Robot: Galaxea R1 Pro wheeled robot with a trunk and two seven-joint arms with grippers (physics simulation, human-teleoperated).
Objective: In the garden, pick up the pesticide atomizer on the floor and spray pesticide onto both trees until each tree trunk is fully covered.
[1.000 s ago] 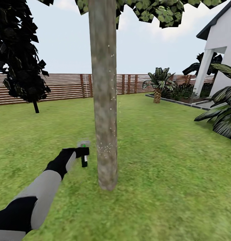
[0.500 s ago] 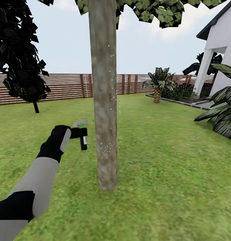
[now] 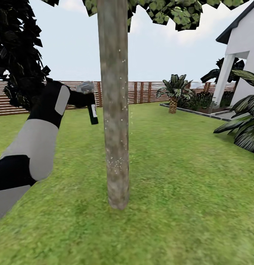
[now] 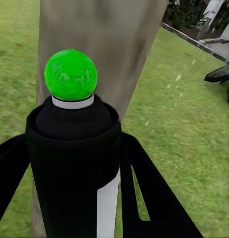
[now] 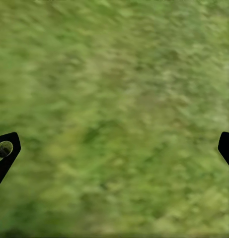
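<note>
A thick mottled grey-brown tree trunk (image 3: 114, 110) rises in the middle of the head view, flecked with pale specks, with blocky green leaves (image 3: 171, 13) above. My left gripper (image 3: 89, 100) is raised just left of the trunk, at fence height, shut on the pesticide atomizer (image 3: 93, 113), a small dark bottle with a pale mark. In the left wrist view the atomizer (image 4: 72, 163) is black with a green ball on top, held between two dark fingers (image 4: 149, 198), and the trunk (image 4: 104, 44) stands close behind it. My right gripper (image 5: 114, 148) hangs open over grass.
Green lawn (image 3: 185, 176) lies all around the trunk. A brown slat fence (image 3: 149, 92) runs along the back. A dark leafy tree (image 3: 20, 66) stands at the left, a short palm-like plant (image 3: 174, 92) at the back right, the white house (image 3: 244, 55) and a big-leafed plant (image 3: 244, 125) at the right.
My left arm has lifted the atomizer from low beside the trunk up to fence height, staying left of the trunk. The view itself has not shifted.
</note>
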